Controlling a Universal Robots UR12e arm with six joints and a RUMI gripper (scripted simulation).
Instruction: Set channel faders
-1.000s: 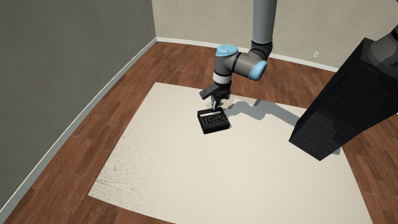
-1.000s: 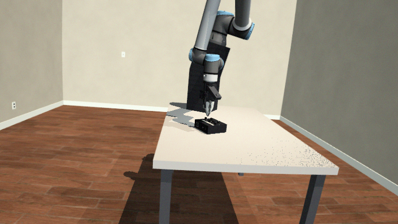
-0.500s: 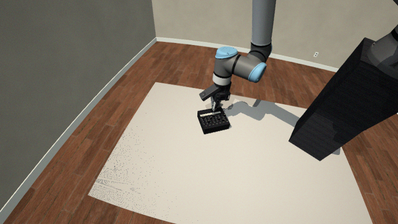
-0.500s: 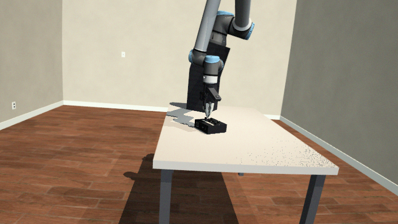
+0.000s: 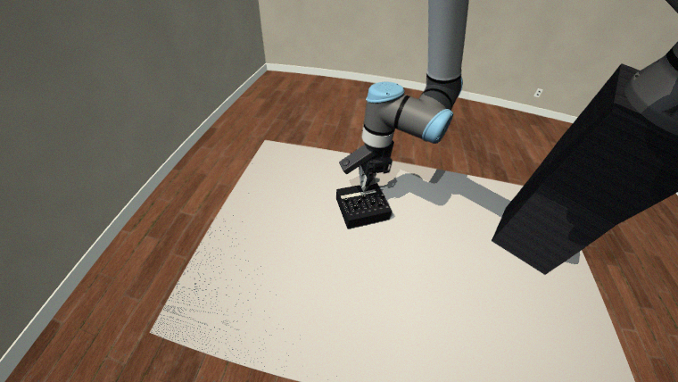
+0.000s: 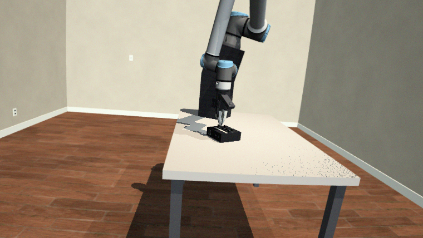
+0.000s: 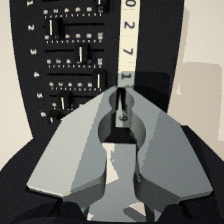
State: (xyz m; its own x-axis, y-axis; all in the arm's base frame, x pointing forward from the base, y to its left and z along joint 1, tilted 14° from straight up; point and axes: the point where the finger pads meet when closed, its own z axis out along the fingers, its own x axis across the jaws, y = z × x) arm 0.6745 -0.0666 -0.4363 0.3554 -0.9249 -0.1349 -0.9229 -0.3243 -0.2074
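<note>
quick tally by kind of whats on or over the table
lighting desk: 1
tape strip on the desk: 1
robot arm with shut tool: 1
dark pedestal: 1
total: 4

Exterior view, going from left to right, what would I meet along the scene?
White wall outlet → grey table leg → small black lighting desk with the shut pincer right above it → second grey table leg → dark grey side wall.
</note>
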